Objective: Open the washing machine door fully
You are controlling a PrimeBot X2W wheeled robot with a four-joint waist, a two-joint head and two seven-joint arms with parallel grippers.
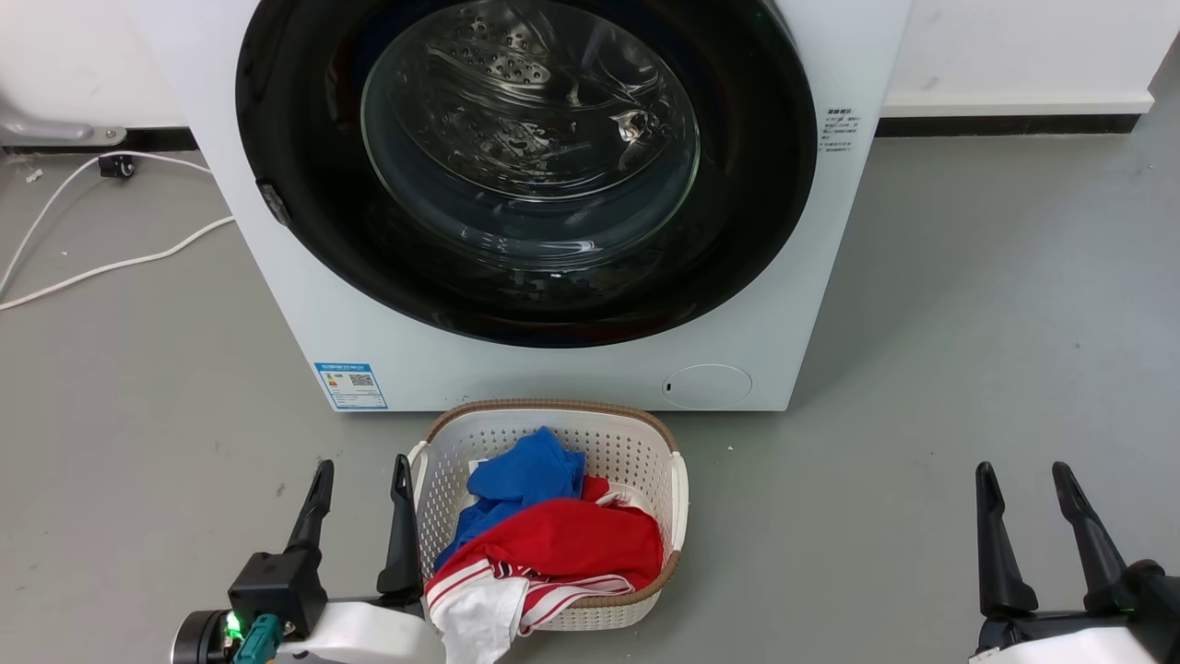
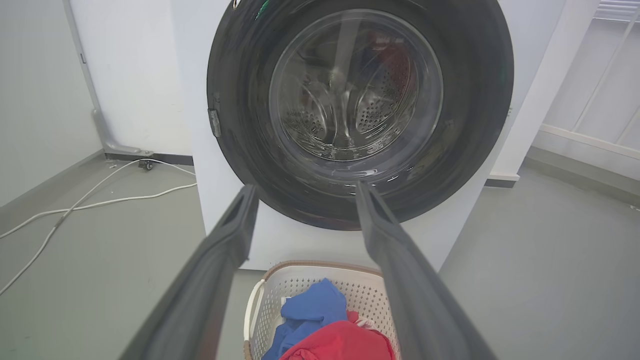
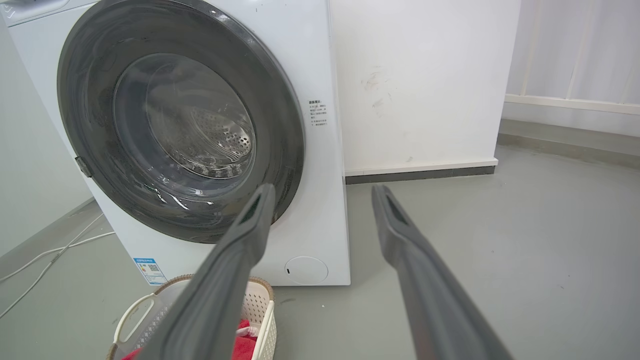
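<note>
The white washing machine (image 1: 553,378) stands straight ahead on the grey floor. Its round washing machine door (image 1: 304,231), with a glossy black rim and clear glass centre, lies flat against the front, shut. The steel drum shows through the glass. A small latch tab sits on the rim's left side. My left gripper (image 1: 362,472) is open at the lower left, well short of the machine. My right gripper (image 1: 1025,472) is open at the lower right, nothing between its fingers. The left wrist view faces the door (image 2: 480,125) squarely; the right wrist view sees the door (image 3: 85,115) from the right.
A white laundry basket (image 1: 636,447) with blue, red and white clothes stands on the floor right in front of the machine, beside my left gripper. White cables (image 1: 101,267) trail over the floor at the left. A white wall (image 1: 1014,46) with a dark skirting runs behind.
</note>
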